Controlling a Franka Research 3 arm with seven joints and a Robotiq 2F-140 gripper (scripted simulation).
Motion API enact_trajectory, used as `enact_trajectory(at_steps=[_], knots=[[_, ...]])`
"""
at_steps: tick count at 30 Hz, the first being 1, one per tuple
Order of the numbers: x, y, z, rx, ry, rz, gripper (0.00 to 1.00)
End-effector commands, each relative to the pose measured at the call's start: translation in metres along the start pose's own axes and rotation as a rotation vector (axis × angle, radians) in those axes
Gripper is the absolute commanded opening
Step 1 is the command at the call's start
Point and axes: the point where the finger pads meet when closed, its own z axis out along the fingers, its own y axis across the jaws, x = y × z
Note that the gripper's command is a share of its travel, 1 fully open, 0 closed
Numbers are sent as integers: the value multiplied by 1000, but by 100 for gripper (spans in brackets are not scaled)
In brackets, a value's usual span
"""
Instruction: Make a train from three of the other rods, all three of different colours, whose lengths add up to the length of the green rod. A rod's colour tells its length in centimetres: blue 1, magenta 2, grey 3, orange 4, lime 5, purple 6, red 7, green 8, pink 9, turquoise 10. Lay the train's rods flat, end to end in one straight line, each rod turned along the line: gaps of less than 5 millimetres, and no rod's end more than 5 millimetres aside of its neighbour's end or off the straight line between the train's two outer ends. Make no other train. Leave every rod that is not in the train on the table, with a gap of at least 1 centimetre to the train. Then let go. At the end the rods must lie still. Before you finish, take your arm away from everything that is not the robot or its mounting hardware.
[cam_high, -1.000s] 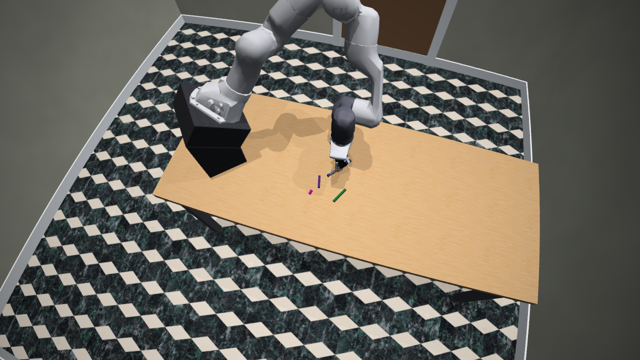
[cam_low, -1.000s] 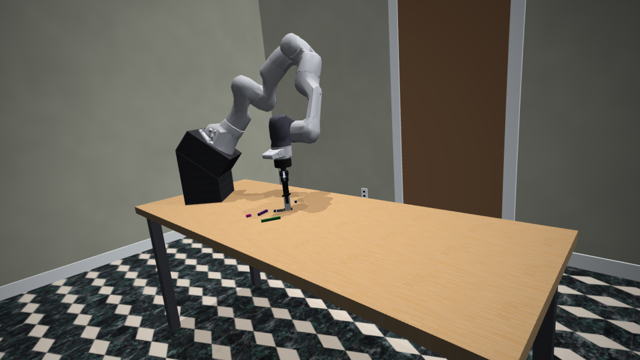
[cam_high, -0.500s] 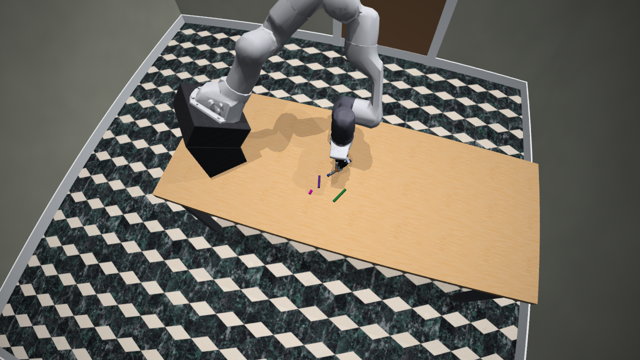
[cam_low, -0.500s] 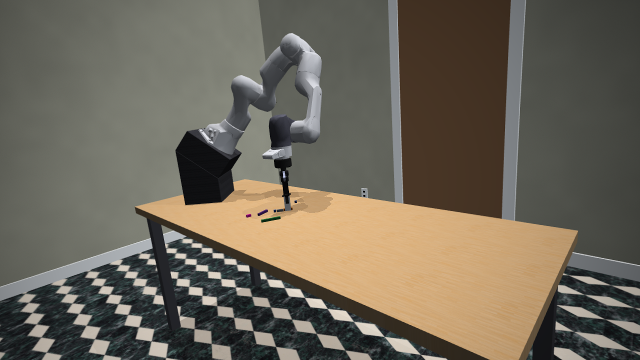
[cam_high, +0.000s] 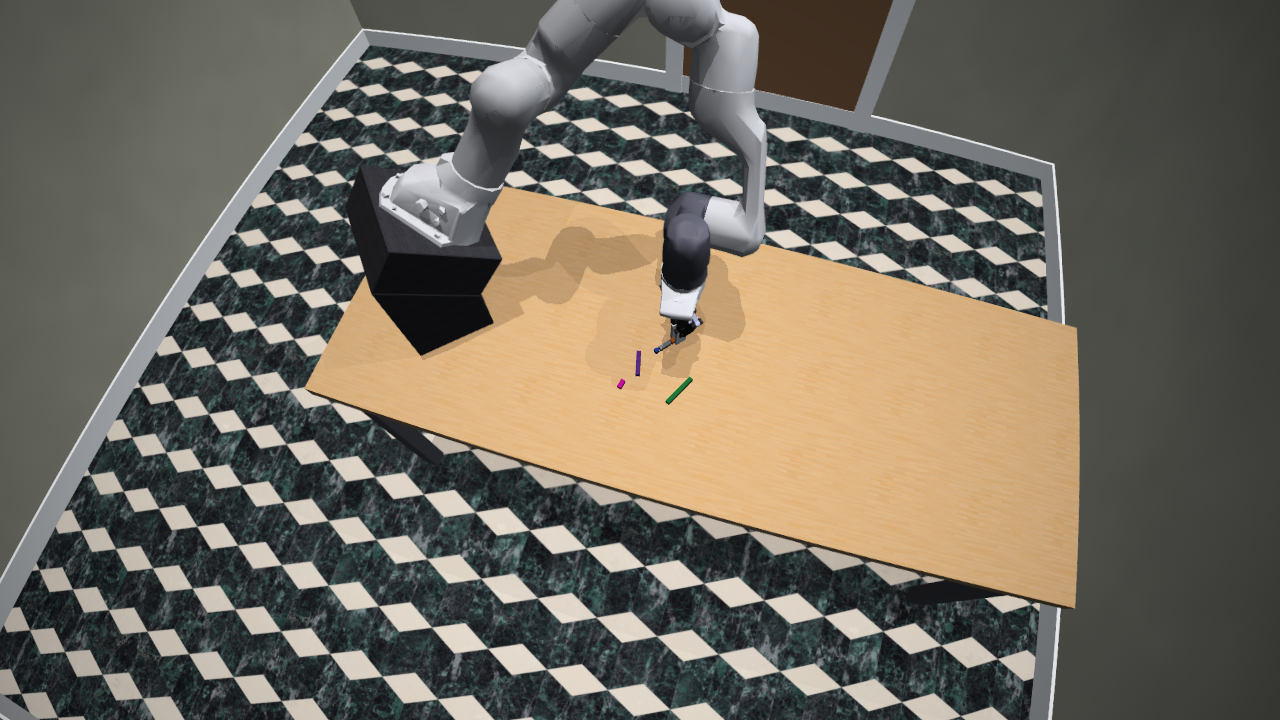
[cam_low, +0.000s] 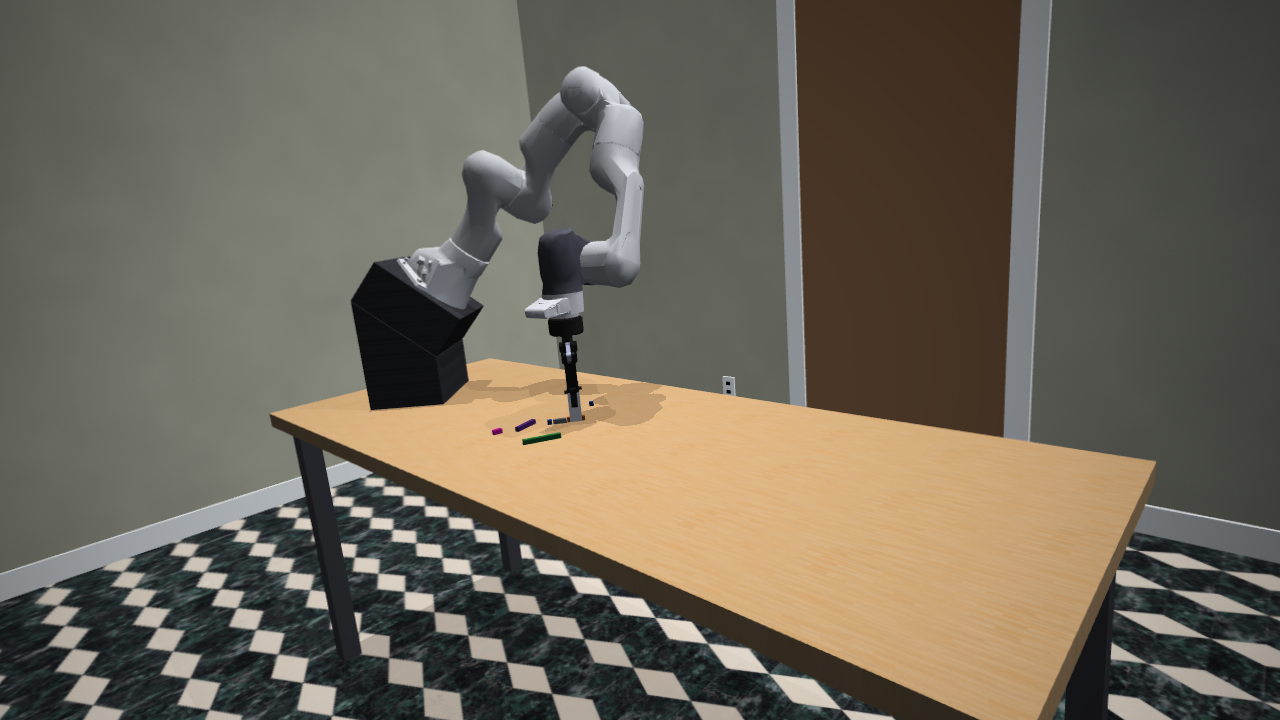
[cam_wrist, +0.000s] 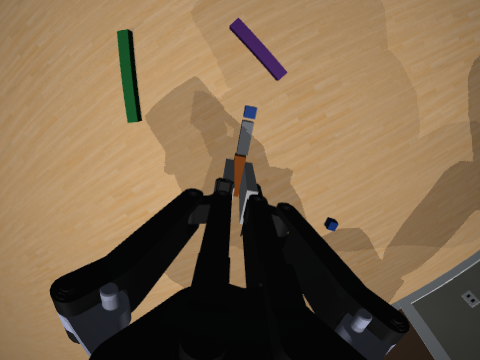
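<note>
My gripper (cam_wrist: 236, 173) (cam_low: 575, 416) is shut on the orange rod (cam_wrist: 239, 179) (cam_low: 583, 418), low at the table top. Any small height under the rod cannot be told. The orange rod's far end meets or nearly meets the grey rod (cam_wrist: 245, 138) (cam_low: 558, 420), roughly in line with it. Beyond the grey rod's other end lies a blue rod (cam_wrist: 250, 112) (cam_high: 657, 350), with a narrow gap between them. The green rod (cam_wrist: 129, 75) (cam_high: 679, 390) (cam_low: 541, 438) lies apart. The fingers hide part of the orange rod.
A purple rod (cam_wrist: 258, 49) (cam_high: 638, 362) (cam_low: 525, 425) lies beyond the blue end of the row. A magenta rod (cam_high: 621, 384) (cam_low: 496, 431) lies past the purple one. A second blue rod (cam_wrist: 331, 224) (cam_low: 590, 403) lies apart, behind my gripper in the exterior view.
</note>
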Motion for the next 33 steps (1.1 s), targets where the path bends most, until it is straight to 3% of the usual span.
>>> enact_trajectory(at_steps=[1, 21, 33], knots=[[-1, -1, 1, 2, 0, -3, 3], [-1, -1, 1, 2, 0, -3, 15], [-1, -1, -1, 2, 0, -3, 15]])
